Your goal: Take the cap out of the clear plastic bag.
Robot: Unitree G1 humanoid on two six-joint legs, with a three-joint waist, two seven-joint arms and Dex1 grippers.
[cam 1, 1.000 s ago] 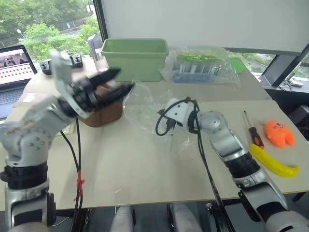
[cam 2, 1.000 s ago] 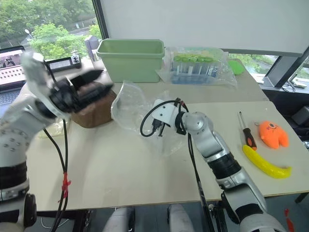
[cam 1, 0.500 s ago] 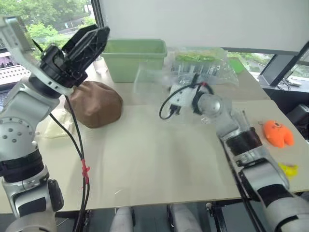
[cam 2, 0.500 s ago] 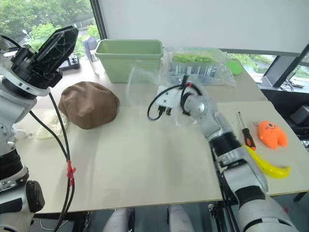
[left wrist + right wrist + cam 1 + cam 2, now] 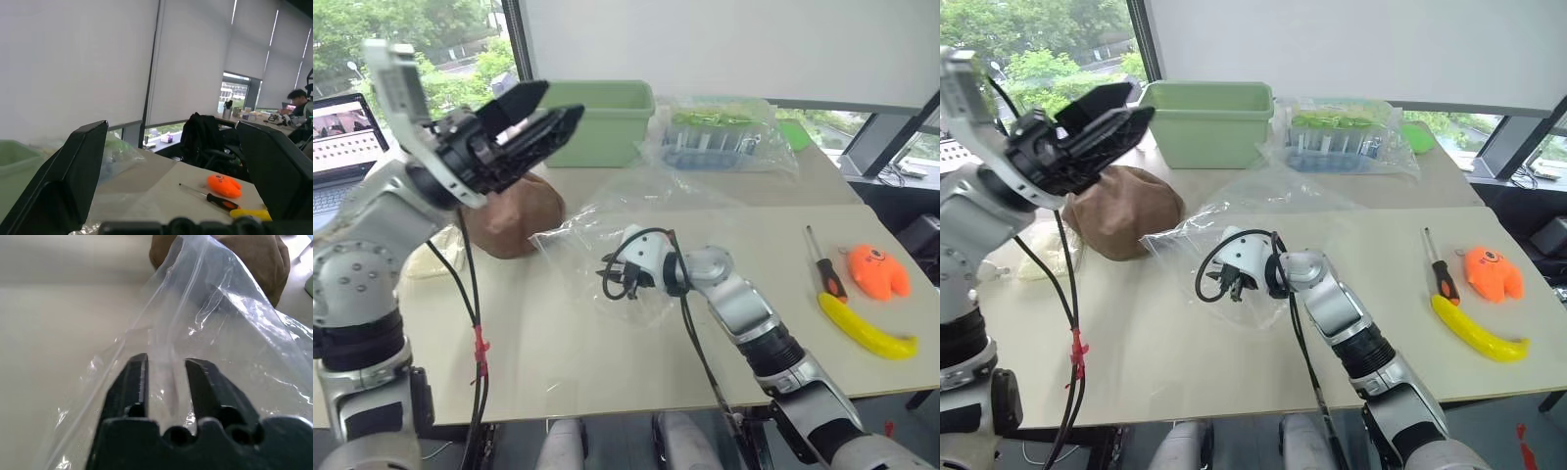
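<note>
The dark brown cap (image 5: 514, 220) lies on the table at the left, outside the clear plastic bag (image 5: 646, 211), which is spread crumpled over the table's middle. My right gripper (image 5: 610, 284) is low over the table within the bag's folds. In the right wrist view its fingers (image 5: 132, 377) stand apart with a gap, bag film (image 5: 230, 333) draped between and over them, and the cap (image 5: 164, 249) is just beyond. My left gripper (image 5: 556, 106) is raised above the cap, open and empty, pointing toward the right.
A green bin (image 5: 592, 117) and a clear bag of blue and green items (image 5: 720, 132) stand at the back. A screwdriver (image 5: 827, 264), banana (image 5: 867, 328) and orange plush (image 5: 879, 269) lie at the right. A laptop (image 5: 337, 147) and cream packet (image 5: 421, 269) are at the left.
My right gripper carried the bag up off the cap, then came down toward the near middle of the table, and its fingers have parted. My left gripper rose clear of the cap.
</note>
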